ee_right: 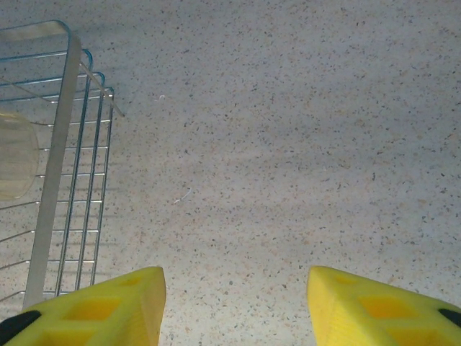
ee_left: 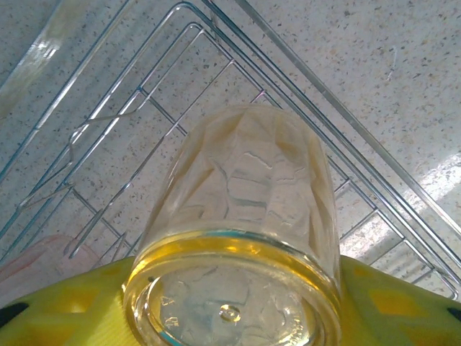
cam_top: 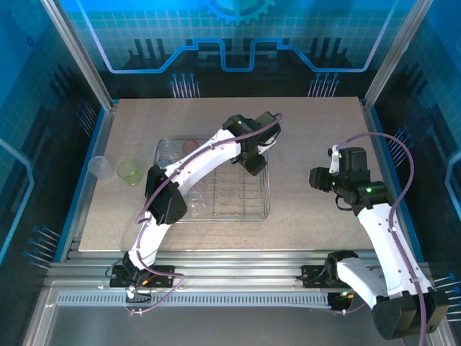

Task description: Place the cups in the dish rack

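Note:
My left gripper [cam_top: 253, 163] hangs over the far right corner of the silver wire dish rack [cam_top: 265, 213]. In the left wrist view it [ee_left: 230, 292] is shut on a clear cup [ee_left: 241, 187], whose base faces the camera and whose mouth points down at the rack wires [ee_left: 115, 115]. A pale blue cup [cam_top: 171, 149], a pink cup [cam_top: 190, 146] and a clear cup [cam_top: 196, 206] sit in the rack. A clear cup [cam_top: 99, 166] and a yellow-green cup [cam_top: 130, 173] stand on the table left of it. My right gripper [cam_top: 321, 179] [ee_right: 236, 303] is open over bare table.
The rack's right edge [ee_right: 54, 180] lies left of my right gripper, with a pale cup [ee_right: 14, 155] behind its wires. Metal frame posts [cam_top: 79, 50] and blue walls enclose the speckled table [cam_top: 310, 122]. The pink cup [ee_left: 36, 259] shows at the lower left of the left wrist view.

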Robot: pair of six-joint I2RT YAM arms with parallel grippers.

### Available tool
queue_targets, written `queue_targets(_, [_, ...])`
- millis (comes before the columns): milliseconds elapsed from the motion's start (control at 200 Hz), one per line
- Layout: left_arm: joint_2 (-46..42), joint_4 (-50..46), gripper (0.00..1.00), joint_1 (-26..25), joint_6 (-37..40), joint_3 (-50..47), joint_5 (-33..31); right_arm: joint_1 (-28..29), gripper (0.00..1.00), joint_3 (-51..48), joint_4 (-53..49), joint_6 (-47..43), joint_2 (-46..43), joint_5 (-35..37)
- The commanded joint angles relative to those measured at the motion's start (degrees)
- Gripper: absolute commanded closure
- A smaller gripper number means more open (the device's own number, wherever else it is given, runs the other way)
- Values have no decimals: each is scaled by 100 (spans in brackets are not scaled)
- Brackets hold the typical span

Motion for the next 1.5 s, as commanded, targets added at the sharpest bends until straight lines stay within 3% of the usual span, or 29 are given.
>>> queue_targets(0, [186, 76, 52, -3, 255, 217, -10, -117, 44, -88, 53, -104, 26, -155])
queue_targets(480, [867, -244, 37, 271, 317, 820, -307, -255, 44, -329, 138, -201, 78, -301])
queue_targets(966, [995, 1, 9, 416, 265, 818, -600, -268, 44, -360, 130, -249, 54, -304])
queue_targets(1121, [674, 201, 1, 418, 256, 707, -671, -273, 44, -371, 115, -228, 20, -319])
queue_targets(1256, [117, 638, 1, 419, 236, 322, -812, -270, 44, -360, 120, -210, -9, -328])
queue_targets(1496, [-1303, 1945, 1, 498, 545, -1062, -1775, -290, 44, -320, 150, -249, -93, -268])
